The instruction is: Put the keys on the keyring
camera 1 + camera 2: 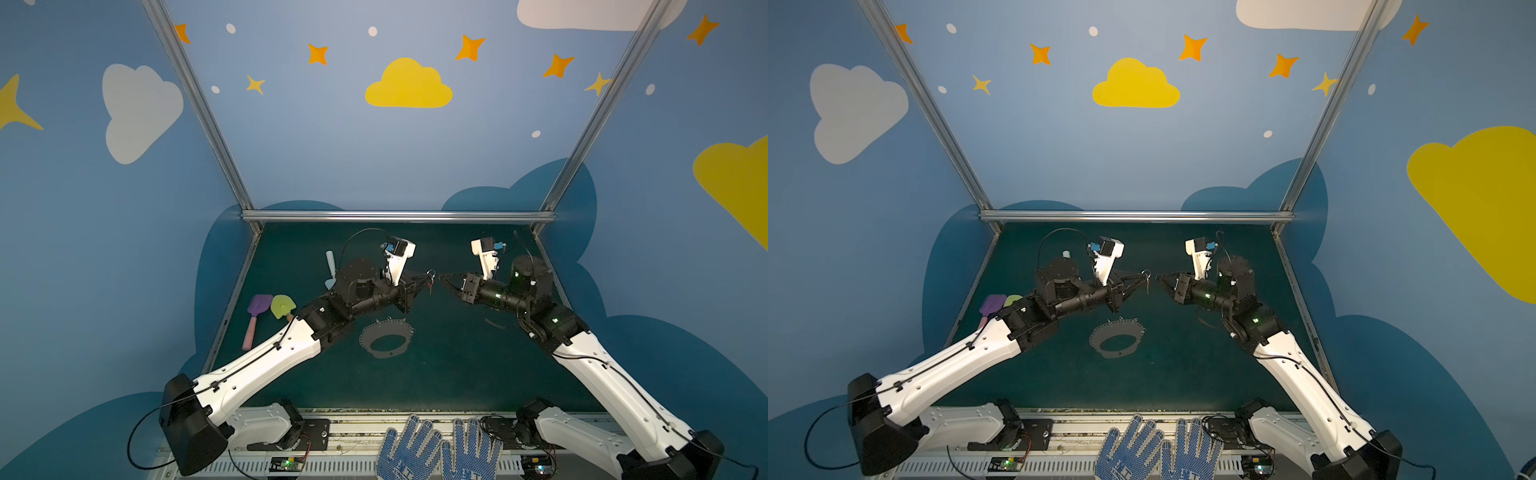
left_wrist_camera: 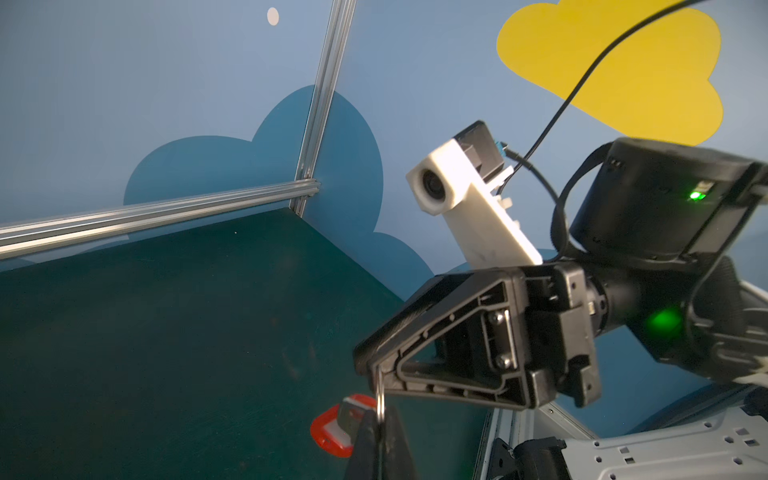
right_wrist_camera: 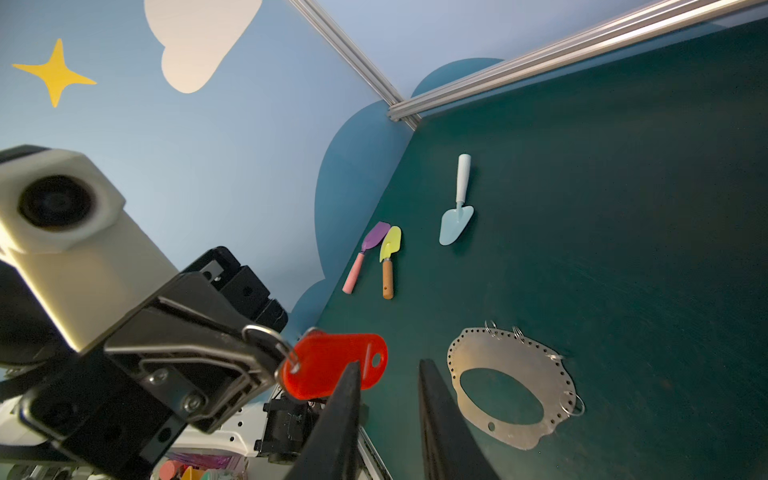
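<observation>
The keys (image 3: 328,365) show as a red-orange plastic head hanging on a small wire ring (image 3: 266,334), up in the air over the middle of the table. My left gripper (image 2: 380,415) is shut on that ring, with the red head (image 2: 332,432) dangling beside its fingers. My right gripper (image 3: 390,363) faces it tip to tip, with its fingers apart and nothing between them; one finger (image 3: 347,415) covers part of the red head. In both top views the two tips (image 1: 430,277) (image 1: 443,277) nearly meet. The keyring (image 1: 368,334) (image 1: 1100,334) (image 3: 498,353), a flat grey plate, lies on the mat below.
Three pastel toy shovels lie at the left: purple (image 1: 259,305), yellow-green (image 1: 281,305) and light blue (image 1: 330,266) (image 3: 456,224). Blue-dotted gloves (image 1: 436,449) rest on the front rail. Aluminium frame bars (image 1: 399,216) bound the green mat at the back and sides.
</observation>
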